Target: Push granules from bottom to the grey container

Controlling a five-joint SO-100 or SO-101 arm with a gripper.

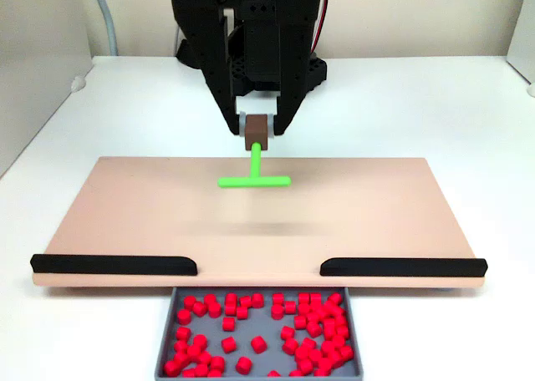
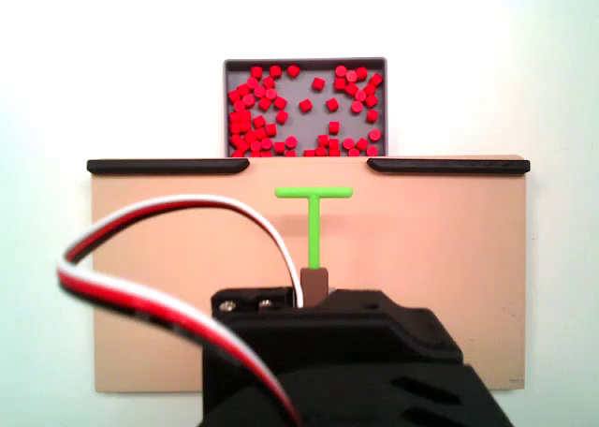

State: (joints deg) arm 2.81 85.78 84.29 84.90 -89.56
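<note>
Several red granules [image 1: 305,314] [image 2: 281,109] lie in the grey container [image 1: 171,331] [image 2: 304,66], which sits against the gap between the tan board's two black strips in both fixed views. My gripper [image 1: 256,130] [image 2: 314,279] is shut on the brown block of a green T-shaped tool [image 1: 254,179] [image 2: 314,195]. The tool hangs above the tan board [image 1: 150,205] [image 2: 440,249], its crossbar toward the container. I see no granules on the board.
Two black strips [image 1: 113,265] [image 1: 403,266] [image 2: 168,166] [image 2: 447,166] edge the board on the container side, leaving a central gap. The arm's black body [image 2: 337,361] and a red-white-black cable [image 2: 168,212] cover the board's near part. White table surrounds the board.
</note>
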